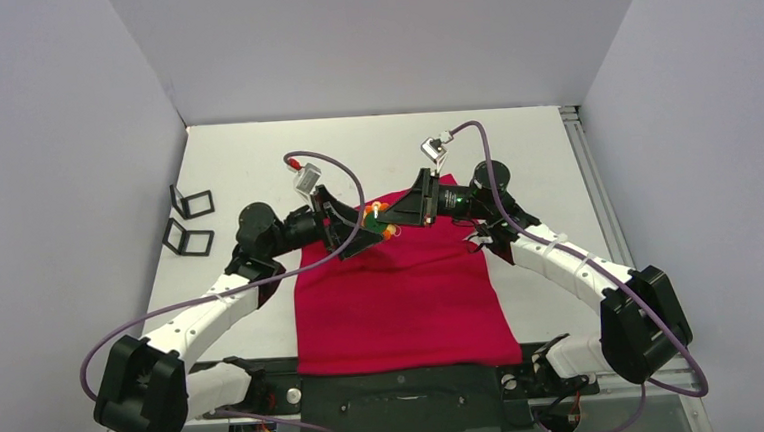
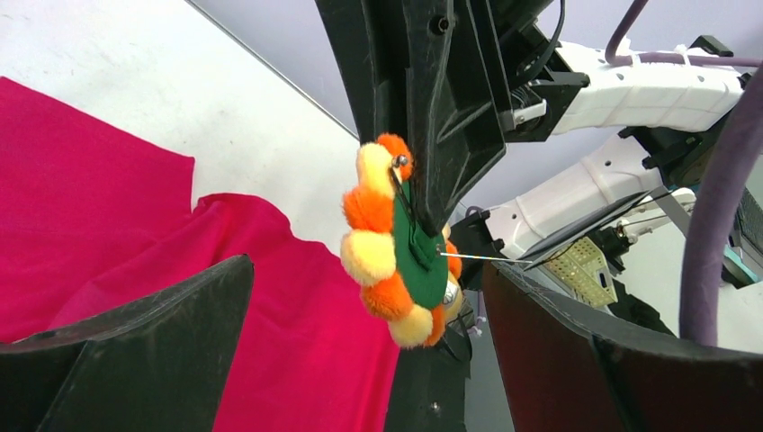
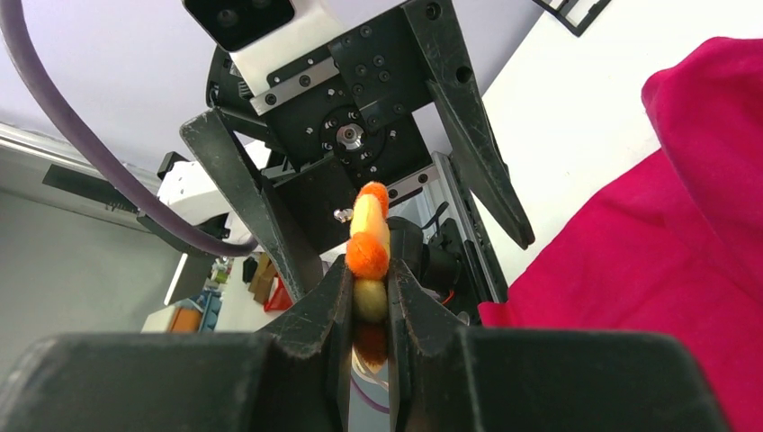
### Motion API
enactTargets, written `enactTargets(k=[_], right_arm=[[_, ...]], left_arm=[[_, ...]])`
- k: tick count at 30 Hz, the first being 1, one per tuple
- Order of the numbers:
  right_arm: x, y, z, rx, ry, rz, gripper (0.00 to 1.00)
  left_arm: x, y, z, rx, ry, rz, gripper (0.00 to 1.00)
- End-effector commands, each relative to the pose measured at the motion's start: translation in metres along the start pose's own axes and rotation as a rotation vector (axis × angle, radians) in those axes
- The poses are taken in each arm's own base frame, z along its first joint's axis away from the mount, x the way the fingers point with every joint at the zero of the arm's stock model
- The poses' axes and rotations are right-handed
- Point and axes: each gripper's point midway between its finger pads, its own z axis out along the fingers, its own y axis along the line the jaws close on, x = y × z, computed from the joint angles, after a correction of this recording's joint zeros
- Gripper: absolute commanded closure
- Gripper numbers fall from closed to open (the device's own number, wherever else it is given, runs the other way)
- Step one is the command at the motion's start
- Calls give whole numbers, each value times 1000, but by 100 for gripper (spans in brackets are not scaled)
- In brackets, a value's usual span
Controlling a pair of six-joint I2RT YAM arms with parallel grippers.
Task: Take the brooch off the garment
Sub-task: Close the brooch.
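My right end effector pinches the brooch, my left end effector gapes empty facing it; next I take it with the left.

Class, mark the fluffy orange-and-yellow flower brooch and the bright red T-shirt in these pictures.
fluffy orange-and-yellow flower brooch (image 2: pixel 421 265): left wrist view, on its green felt backing.
bright red T-shirt (image 1: pixel 403 305): top external view, middle of the cloth.

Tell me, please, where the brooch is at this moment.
The pompom flower brooch is pinched in the right tool, near the centre of the top view, facing the open left tool and over the far part of the red T-shirt.
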Motion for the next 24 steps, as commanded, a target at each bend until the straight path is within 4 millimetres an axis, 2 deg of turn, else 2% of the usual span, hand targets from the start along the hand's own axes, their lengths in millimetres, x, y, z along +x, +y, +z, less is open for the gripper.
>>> enactTargets(k=[1, 7, 10, 14, 19, 24], right_arm=[[-4, 23, -1, -63, -14, -93, 100], [-4, 23, -1, -64, -12, -95, 100], [-4, 23, -2, -65, -13, -99, 100], [-6, 22, -4, -60, -21, -101, 100], [-9, 21, -4, -51, -31, -112, 100], [-10, 21, -4, -50, -36, -131, 100]], left_arm=[[-31, -13, 9, 26, -83, 54, 4], [-49, 1, 13, -45, -152, 7, 4], [-59, 9, 11, -74, -187, -25, 1], [-60, 9, 10, -59, -182, -38, 12], [-56, 2, 9, -23, -162, -50, 19], [-54, 2, 8, -20, -156, -63, 35]])
